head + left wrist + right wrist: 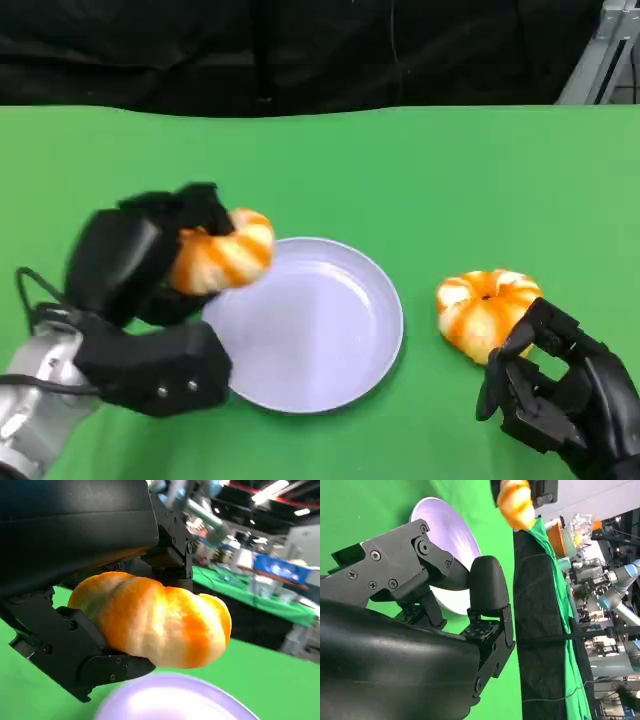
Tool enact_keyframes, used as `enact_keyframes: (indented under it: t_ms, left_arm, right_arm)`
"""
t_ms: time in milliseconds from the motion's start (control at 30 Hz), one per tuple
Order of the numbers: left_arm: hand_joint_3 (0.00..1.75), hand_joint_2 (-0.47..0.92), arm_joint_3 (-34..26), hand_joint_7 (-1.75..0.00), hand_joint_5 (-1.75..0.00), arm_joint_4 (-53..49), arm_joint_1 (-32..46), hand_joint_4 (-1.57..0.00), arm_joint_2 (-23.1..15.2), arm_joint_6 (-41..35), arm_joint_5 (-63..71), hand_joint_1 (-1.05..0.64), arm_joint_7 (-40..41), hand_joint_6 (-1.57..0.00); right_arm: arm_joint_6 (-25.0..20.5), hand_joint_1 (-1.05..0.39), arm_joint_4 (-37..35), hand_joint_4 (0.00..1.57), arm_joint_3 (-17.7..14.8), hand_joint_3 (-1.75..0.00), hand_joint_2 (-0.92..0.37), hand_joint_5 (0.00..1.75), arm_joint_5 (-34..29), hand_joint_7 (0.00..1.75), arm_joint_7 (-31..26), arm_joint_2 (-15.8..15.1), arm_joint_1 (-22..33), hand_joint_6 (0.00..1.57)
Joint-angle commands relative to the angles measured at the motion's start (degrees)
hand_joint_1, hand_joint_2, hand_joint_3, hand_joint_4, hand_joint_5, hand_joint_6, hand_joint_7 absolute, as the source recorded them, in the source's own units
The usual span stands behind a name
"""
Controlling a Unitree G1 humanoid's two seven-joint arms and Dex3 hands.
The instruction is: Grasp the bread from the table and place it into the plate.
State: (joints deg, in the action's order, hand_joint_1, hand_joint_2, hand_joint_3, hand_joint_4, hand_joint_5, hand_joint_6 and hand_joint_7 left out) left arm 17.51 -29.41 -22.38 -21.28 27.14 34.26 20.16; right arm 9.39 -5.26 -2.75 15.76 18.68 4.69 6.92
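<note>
My left hand [140, 265] grips an orange-and-white ridged bread [224, 252] and holds it above the left rim of the pale lilac plate [310, 325]. In the left wrist view the bread [155, 622] sits between black fingers [100, 665], with the plate [175, 700] just below it. A second, round bread [487, 310] lies on the green table to the right of the plate. My right hand [560, 395] is held above the table just in front of that bread, fingers curled and holding nothing. The right wrist view shows the plate [445, 525] and the held bread [516, 502] beyond the hand [420, 600].
The green table [400, 170] stretches free behind the plate up to a black backdrop [300, 50]. A metal frame [605, 55] stands at the far right corner.
</note>
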Motion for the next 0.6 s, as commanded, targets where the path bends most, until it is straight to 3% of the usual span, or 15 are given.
enact_keyframes:
  t_ms: [33, 333, 467, 533, 567, 600]
  left_arm:
    - [1.04, 0.5, 1.9, -1.66, -1.75, -3.6, -0.6, -0.76, 2.0, 1.9, 1.0, 0.02, -0.1, -0.71]
    - [0.98, 0.58, 5.0, -1.65, -1.75, -10.1, -3.1, -0.71, 4.9, 4.4, 2.4, -0.01, -1.0, -0.67]
    - [0.88, 0.65, 6.1, -1.51, -1.73, -14.0, -4.6, -0.68, 5.8, 7.5, 2.0, -0.02, -1.9, -0.71]
    - [0.71, 0.75, 6.6, -1.38, -1.65, -16.0, -5.5, -0.68, 6.0, 9.1, 2.2, -0.03, -2.1, -0.75]
    - [0.63, 0.78, 6.9, -1.22, -1.57, -17.0, -6.0, -0.68, 6.0, 10.1, 2.0, -0.05, -2.7, -0.77]
    - [0.51, 0.83, 7.1, -0.93, -1.45, -17.6, -6.3, -0.67, 5.7, 10.8, 1.8, -0.07, -3.6, -0.83]
  right_arm:
    - [0.4, -0.14, 0.2, 0.83, -0.2, -1.02, -0.63, 1.75, 0.4, 1.67, -0.2, -0.4, -0.1, 0.63]
    - [0.1, -0.14, 0.3, 0.84, 0.0, -1.04, -0.62, 1.75, 0.5, 1.66, -0.4, -0.3, -0.2, 0.64]
    - [0.0, -0.13, 0.3, 0.84, -0.1, -1.04, -0.63, 1.75, 0.8, 1.66, 0.0, -0.4, -0.2, 0.64]
    - [0.0, -0.13, 0.3, 0.84, -0.1, -1.04, -0.63, 1.75, 0.7, 1.66, -0.1, -0.4, -0.2, 0.64]
    - [0.3, -0.13, 0.3, 0.84, 0.0, -1.04, -0.63, 1.75, 0.6, 1.66, -0.1, -0.4, -0.1, 0.64]
    - [0.4, -0.13, 0.3, 0.84, 0.0, -1.03, -0.63, 1.75, 0.4, 1.66, -0.2, -0.4, -0.1, 0.64]
